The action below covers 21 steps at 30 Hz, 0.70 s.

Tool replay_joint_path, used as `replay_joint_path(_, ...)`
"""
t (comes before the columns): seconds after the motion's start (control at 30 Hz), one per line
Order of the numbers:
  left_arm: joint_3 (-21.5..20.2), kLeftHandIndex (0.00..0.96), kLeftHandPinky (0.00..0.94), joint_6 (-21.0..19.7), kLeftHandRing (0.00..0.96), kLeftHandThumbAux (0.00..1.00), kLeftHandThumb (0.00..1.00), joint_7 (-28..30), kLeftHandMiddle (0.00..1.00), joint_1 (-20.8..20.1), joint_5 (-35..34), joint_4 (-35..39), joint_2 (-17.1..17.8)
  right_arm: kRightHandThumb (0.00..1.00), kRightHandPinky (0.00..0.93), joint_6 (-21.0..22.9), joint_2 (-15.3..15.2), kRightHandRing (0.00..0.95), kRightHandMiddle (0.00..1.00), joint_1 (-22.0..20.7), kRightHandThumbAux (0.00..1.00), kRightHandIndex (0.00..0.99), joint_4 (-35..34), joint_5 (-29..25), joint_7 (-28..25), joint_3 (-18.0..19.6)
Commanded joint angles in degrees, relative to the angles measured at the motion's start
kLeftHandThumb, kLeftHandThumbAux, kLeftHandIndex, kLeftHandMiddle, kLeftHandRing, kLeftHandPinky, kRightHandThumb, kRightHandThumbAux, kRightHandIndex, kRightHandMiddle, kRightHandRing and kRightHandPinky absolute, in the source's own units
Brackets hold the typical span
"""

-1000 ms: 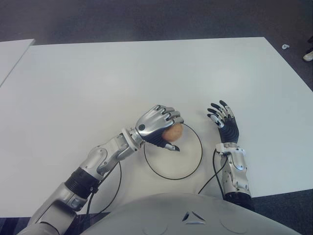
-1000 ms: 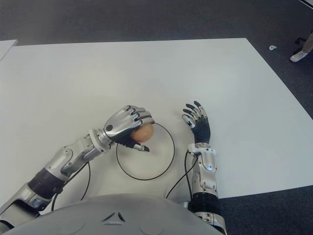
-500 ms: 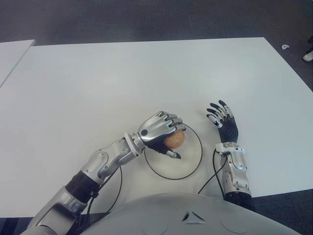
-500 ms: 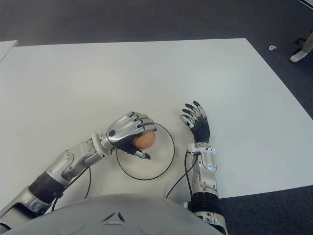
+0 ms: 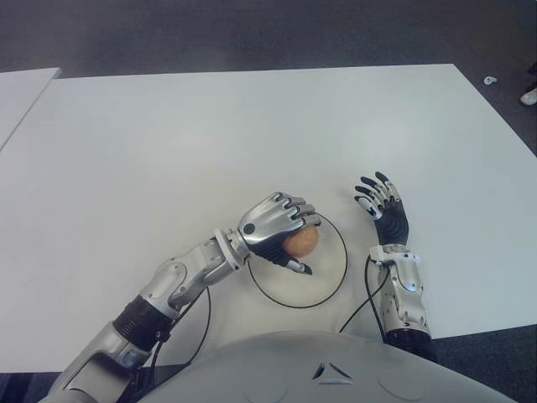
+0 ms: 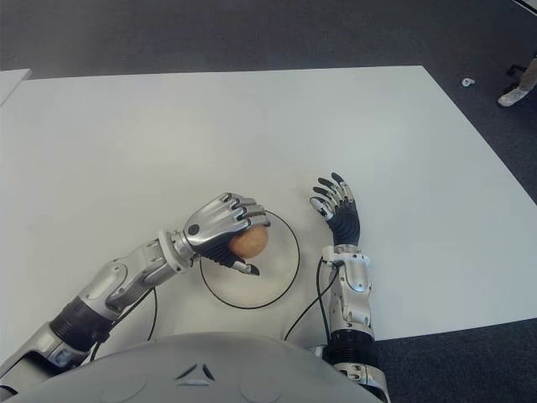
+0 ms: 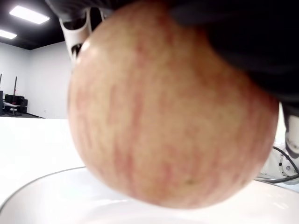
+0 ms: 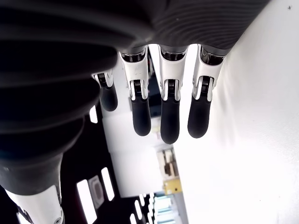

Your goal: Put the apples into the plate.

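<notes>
Left hand (image 5: 273, 225) barely shifted, clasping round apple (image 5: 301, 241) above plate (image 5: 329, 281), right hand (image 5: 383, 210) spread empty

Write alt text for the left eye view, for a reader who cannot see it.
The robot's left hand grips an apple over the middle of a round white plate on a white table. Its right hand shows to the plate's right, fingers spread and holding nothing.
</notes>
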State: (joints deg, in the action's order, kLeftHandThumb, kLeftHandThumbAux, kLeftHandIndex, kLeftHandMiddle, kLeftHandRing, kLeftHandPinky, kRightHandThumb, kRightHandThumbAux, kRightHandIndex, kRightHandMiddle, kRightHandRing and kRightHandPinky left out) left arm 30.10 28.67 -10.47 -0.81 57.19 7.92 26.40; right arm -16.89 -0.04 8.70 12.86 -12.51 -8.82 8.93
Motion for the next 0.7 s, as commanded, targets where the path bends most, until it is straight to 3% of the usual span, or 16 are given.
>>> replay_joint_path(0.03, -0.37, 0.445, 0.833, -0.64, 0.837, 0.692, 0.743, 0.25, 0.832, 0.99, -1.02, -0.45, -0.87, 0.477, 0.335, 3.26, 0.7, 0.297, 0.273, 2.58, 0.751, 0.135, 2.76, 0.8, 1.02, -0.43)
replay_joint_path(0.27, -0.75, 0.431, 0.707, -0.67, 0.722, 0.692, 0.704, 1.4, 0.723, 2.49, -5.52, -0.3, -2.33, 0.455, 0.341, 2.9, 0.54, 0.299, 0.274, 2.54, 0.752, 0.135, 3.21, 1.21, 1.05, -0.67)
replay_joint_path(0.3, -0.77, 0.402, 0.588, -0.72, 0.593, 0.574, 0.589, 1.64, 0.601, 2.7, -5.86, -0.14, -2.33, 0.454, 0.339, 2.82, 0.55, 0.299, 0.273, 2.52, 0.752, 0.136, 3.29, 1.26, 1.03, -0.7)
replay_joint_path(0.33, -0.81, 0.391, 0.544, -0.9, 0.546, 0.532, 0.547, 1.84, 0.557, 2.9, -5.96, 0.08, -2.31, 0.453, 0.338, 2.75, 0.55, 0.299, 0.273, 2.49, 0.752, 0.136, 3.37, 1.31, 1.03, -0.71)
replay_joint_path(0.4, -0.95, 0.3, 0.34, -1.4, 0.332, 0.409, 0.39, 2.09, 0.355, 3.23, -5.67, 0.5, -2.31, 0.454, 0.337, 2.63, 0.55, 0.299, 0.273, 2.4, 0.753, 0.137, 3.52, 1.42, 1.08, -0.71)
replay_joint_path(0.47, -1.1, 0.252, 0.25, -2.09, 0.238, 0.363, 0.323, 2.44, 0.267, 3.56, -4.95, 1.08, -2.29, 0.454, 0.337, 2.38, 0.6, 0.3, 0.273, 2.28, 0.754, 0.138, 3.72, 1.41, 1.09, -0.66)
replay_joint_path(0.5, -1.17, 0.161, 0.16, -2.47, 0.152, 0.323, 0.26, 2.65, 0.177, 3.74, -4.51, 1.42, -2.28, 0.463, 0.334, 2.22, 0.64, 0.301, 0.278, 2.21, 0.756, 0.139, 3.83, 1.38, 1.08, -0.62)
replay_joint_path(0.6, -1.23, 0.052, 0.052, -4.19, 0.049, 0.264, 0.182, 4.95, 0.059, 4.22, -3.69, 2.96, -1.98, 0.48, 0.317, 1.72, 0.81, 0.301, 0.286, 1.9, 0.76, 0.141, 4.29, 1.06, 0.97, -0.43)
replay_joint_path(0.7, -1.31, 0.017, 0.017, -5.24, 0.016, 0.23, 0.156, 6.57, 0.019, 4.38, -3.6, 3.97, -1.97, 0.492, 0.295, 1.57, 0.95, 0.297, 0.289, 1.7, 0.763, 0.141, 4.52, 0.64, 0.83, -0.31)
